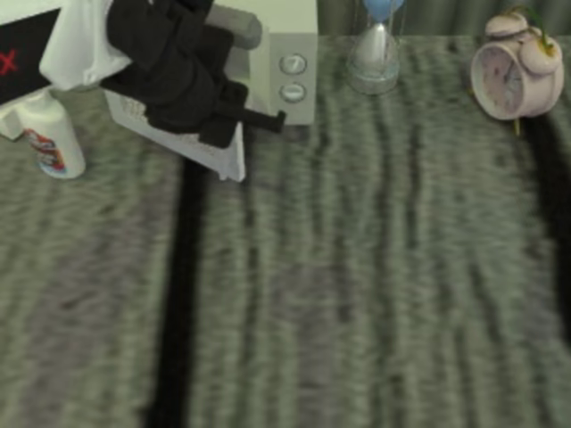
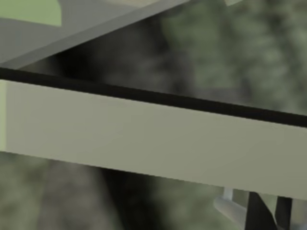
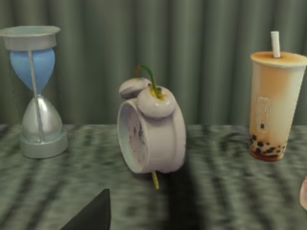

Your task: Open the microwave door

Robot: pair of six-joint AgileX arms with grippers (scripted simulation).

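My left claw [image 1: 254, 120] gripped the microwave door [image 1: 227, 156] at its free edge; it swung stiffly and lightly, already ajar from the microwave [image 1: 290, 53].

Dim, even light; soft blur throughout

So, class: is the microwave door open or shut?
Open: the microwave door angles out from the microwave front, left gripper at it.

The off-white microwave [image 1: 285, 53] sits at the table's far left, its door [image 1: 210, 152] swung open.
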